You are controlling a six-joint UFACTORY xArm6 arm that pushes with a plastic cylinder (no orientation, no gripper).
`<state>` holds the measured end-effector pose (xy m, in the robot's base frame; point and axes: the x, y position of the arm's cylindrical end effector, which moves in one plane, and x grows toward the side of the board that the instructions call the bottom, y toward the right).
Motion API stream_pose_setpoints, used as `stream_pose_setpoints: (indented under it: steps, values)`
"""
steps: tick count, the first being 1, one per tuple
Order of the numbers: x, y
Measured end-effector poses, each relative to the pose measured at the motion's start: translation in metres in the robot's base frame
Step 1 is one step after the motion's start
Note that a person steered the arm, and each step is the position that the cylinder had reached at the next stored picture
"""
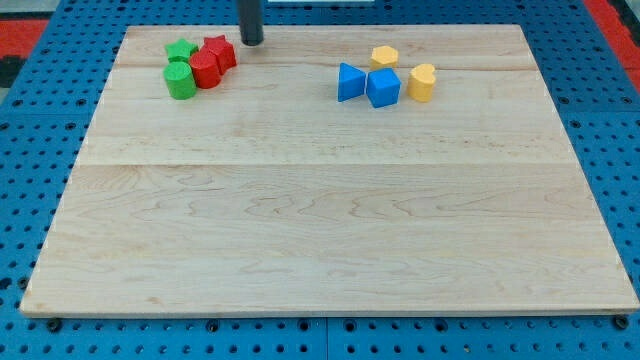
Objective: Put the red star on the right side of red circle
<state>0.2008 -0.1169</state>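
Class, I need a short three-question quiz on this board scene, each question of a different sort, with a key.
1. True or false: the red star touches the red circle.
2. Which lies nearest my tip? A) red star B) blue cube C) yellow heart
3. Fill in: the blue triangle lies at the blue cube's view-____ side.

Key: 1 true; 2 A; 3 left.
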Motion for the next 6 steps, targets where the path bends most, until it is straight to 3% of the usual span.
stream_pose_setpoints:
  steps: [2, 4, 6]
  values:
    - [0.015, -0.044]
    - [0.062, 0.031]
    - [0.04, -0.021]
